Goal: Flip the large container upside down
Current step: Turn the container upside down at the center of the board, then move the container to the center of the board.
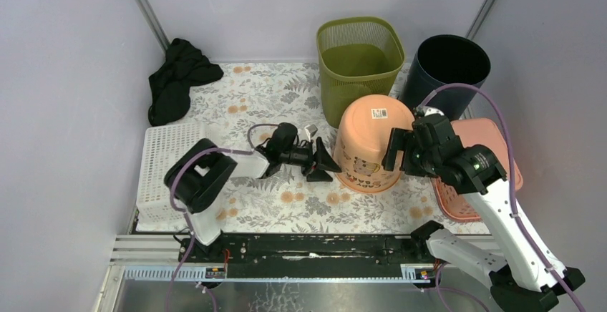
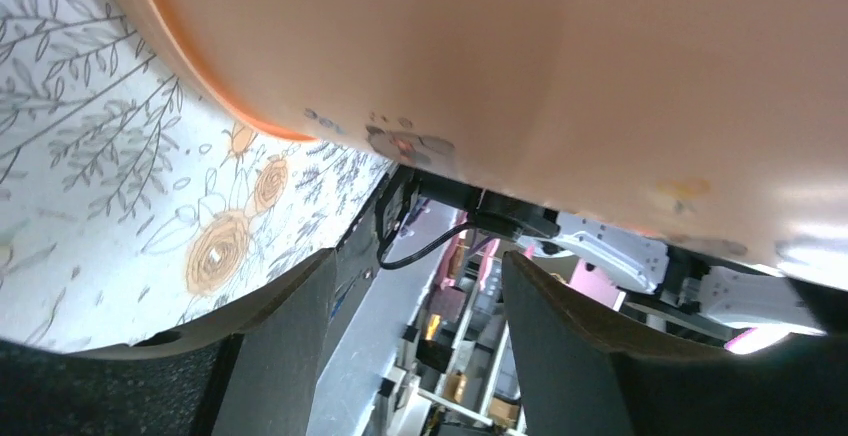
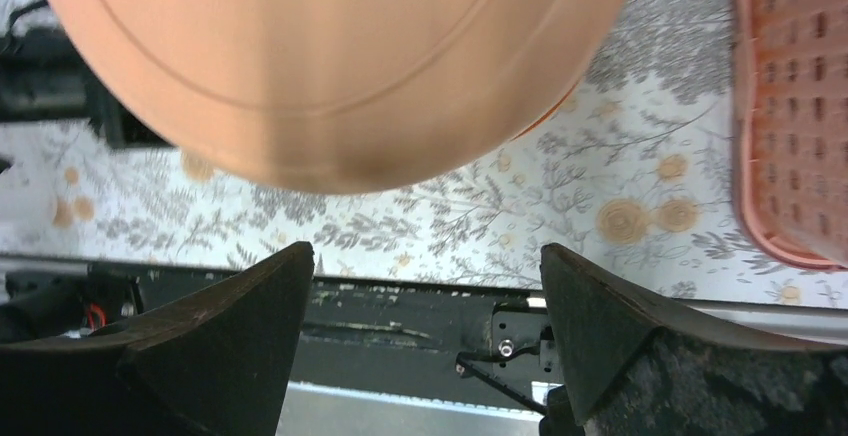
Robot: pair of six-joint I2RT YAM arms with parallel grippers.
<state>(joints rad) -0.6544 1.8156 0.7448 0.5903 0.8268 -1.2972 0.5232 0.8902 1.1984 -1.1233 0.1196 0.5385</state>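
1. Left gripper [image 1: 320, 160], centre of the overhead view: jaws apart and empty. Its fingers [image 2: 290, 336] lie just beside the container's left wall, with no contact visible.
2. Right gripper [image 1: 392, 151], right of centre: jaws likewise apart and empty, facing the opposite wall. Whether a pad touches cannot be told.
3. Large peach-orange round plastic container [image 1: 368, 144], centre frame, between the two grippers: labelled base uppermost, rim down on the floral tablecloth [image 1: 286, 205], apparently leaning. The inversion looks all but complete.
4. Handling (judgement): thin moulded plastic, probably light, stiff in the base and yielding at the rim. The smooth tapered wall is likely to slip out of a side pinch. The rim lip, or opposed pressure from both arms, offers the surer hold.
5. Room: an olive-green mesh wastebasket [image 1: 358, 61] stands just behind, a dark round bin [image 1: 451, 65] upper right, a pink perforated tray [image 3: 800, 106] just beside the rim at right, and a white perforated basket [image 1: 168, 162] at left. Open cloth remains mainly at lower centre.
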